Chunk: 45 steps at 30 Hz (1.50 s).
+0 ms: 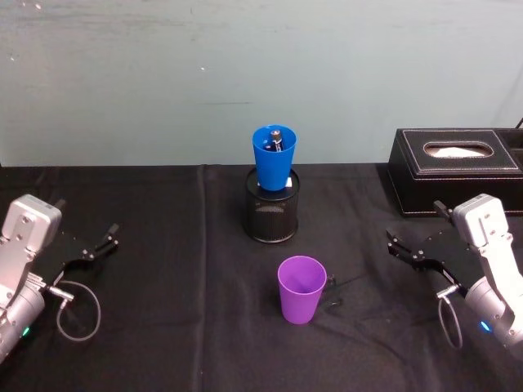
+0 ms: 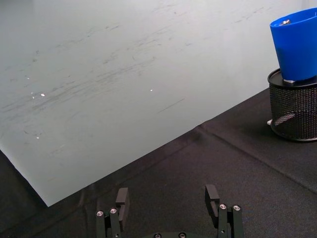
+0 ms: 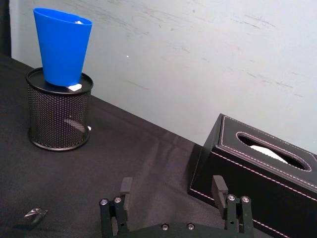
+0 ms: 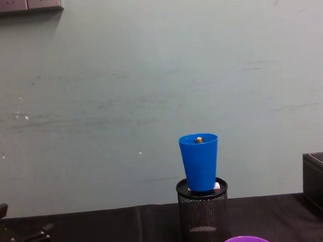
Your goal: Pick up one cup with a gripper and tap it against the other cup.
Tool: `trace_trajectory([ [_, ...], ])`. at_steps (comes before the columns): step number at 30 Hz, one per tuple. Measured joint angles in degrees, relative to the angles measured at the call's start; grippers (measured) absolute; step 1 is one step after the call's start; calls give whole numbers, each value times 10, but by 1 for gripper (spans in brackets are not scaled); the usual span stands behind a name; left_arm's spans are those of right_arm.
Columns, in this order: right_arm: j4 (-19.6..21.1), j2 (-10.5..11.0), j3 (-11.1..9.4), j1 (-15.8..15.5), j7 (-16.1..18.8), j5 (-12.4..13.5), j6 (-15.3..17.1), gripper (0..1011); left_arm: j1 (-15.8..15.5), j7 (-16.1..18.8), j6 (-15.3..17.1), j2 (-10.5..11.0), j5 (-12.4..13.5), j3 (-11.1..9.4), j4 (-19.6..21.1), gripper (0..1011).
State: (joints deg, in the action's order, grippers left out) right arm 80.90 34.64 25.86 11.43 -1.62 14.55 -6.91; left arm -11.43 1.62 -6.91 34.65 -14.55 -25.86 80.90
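Nearest me, the two arms sit at the near corners of the bench [image 1: 163, 327]. The left claw [image 1: 105, 240] rests low on the cloth at the left with its fingers apart and nothing between them. The right claw [image 1: 413, 233] is the same at the right: apart and empty, hovering just above the cloth.

Between them, a little forward of centre, the purple cup [image 1: 301, 288] stands upright on the bench, mouth up and narrow base down, so its long axis is vertical. It lies to the left of the right claw and slightly nearer to me. It lies well to the right of the left claw. I judge the right arm the nearer one, so the pick is a sideways reach inward, with the fingers closing across the cup's wall.

Farther back, directly behind the purple cup, the blue cup [image 1: 274, 158] sits on top of an upturned black mesh holder [image 1: 272, 214]. It is also upright and mouth up, and it is raised above the bench. A tap would mean lifting the purple cup and carrying it away from me.

A black tissue box [image 1: 454, 169] stands at the far right, behind the right claw.
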Motion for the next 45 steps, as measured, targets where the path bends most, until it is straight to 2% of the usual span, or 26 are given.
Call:
trace_trajectory([
  [45, 0, 0, 0, 0, 0, 0, 0, 1003, 0, 0, 0, 0, 0, 0, 0, 1000],
])
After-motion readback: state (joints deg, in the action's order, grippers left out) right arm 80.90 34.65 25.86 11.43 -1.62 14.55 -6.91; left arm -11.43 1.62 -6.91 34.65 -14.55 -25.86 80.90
